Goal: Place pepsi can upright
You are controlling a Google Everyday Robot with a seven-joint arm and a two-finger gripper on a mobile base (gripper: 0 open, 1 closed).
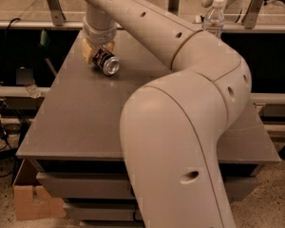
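Note:
The pepsi can (106,62) is dark blue with a silver end rim. It lies tilted on its side at the far left of the grey table (76,122), its silver end facing me. My gripper (99,55) comes down from above at the end of the long cream arm. Its tan fingers (88,50) are closing on both sides of the can's upper part. The can's lower end is on or just above the tabletop; I cannot tell which.
A clear water bottle (214,20) with a white cap stands at the table's far right edge. My arm's elbow (180,141) fills the front right of the view. Drawers sit under the table and a cardboard box (33,201) stands on the floor at lower left.

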